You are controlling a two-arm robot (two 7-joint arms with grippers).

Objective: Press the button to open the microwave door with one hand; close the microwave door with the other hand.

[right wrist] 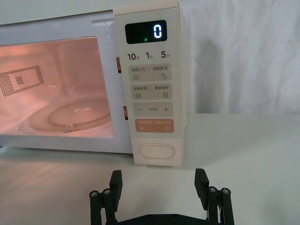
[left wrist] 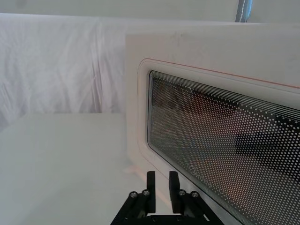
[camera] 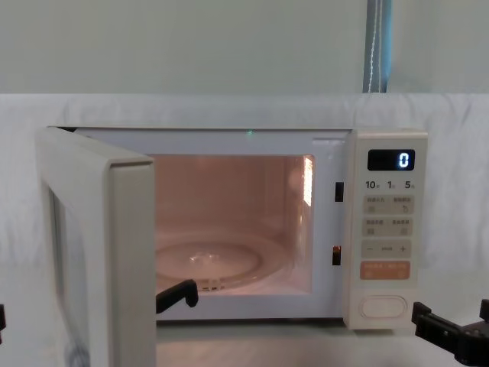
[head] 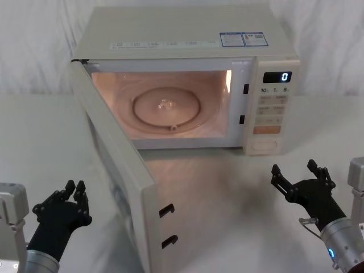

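White draped backdrop, plain white worktop, cream microwave set square to the robot. Microwave door swung wide on its left hinge, free edge with two black latch hooks pointing at the robot, cavity lit, glass turntable visible. Button at the bottom of the control panel, just under the orange key, display reading 0; opening step judged done, closing left. Key relation: left pincer low on the worktop, on the outer, window side of the open door, near it but not touching, fingers nearly together and holding nothing; in the left wrist view the dotted window lies close ahead. Door's long axis running from the hinge toward the robot, so the closing push should go rightward and away from the robot against the outer face near the free edge. Left arm clearly the nearer one. Right pincer spread wide, empty, on the worktop in front of the panel, well right of the door's swing. Nothing seen in the door's arc.
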